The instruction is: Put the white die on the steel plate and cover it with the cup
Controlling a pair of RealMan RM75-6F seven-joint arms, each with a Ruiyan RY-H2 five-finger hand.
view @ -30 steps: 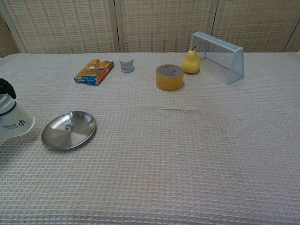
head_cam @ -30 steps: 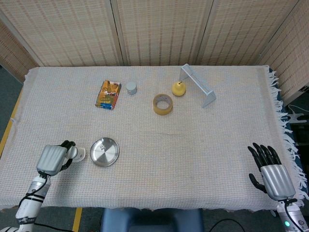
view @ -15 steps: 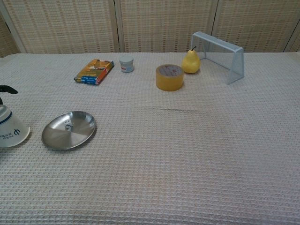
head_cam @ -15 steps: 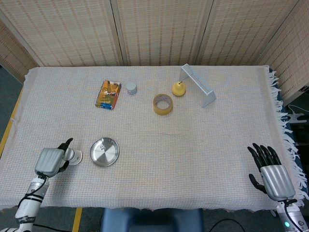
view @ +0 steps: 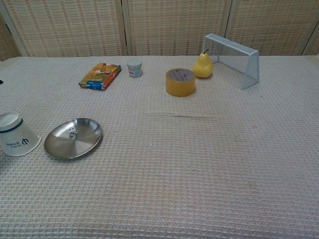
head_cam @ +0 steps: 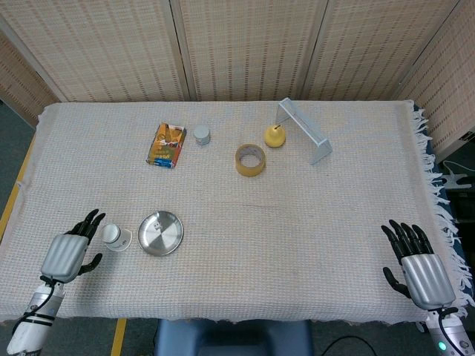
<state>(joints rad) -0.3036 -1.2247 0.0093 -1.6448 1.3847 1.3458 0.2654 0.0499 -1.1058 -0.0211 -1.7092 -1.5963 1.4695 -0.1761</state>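
White cup (head_cam: pixel 115 236) just right of left hand (head_cam: pixel 68 254) | untouched | fingers spread

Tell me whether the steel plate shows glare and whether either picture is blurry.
Chest view: sharp, soft even light; the steel plate has only mild sheen, and the white die on it reads clearly. Head view: also sharp, but the die is too small to make out.

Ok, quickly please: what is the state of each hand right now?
Left hand: open, holding nothing, beside the upside-down white paper cup.
Right hand: open, holding nothing.
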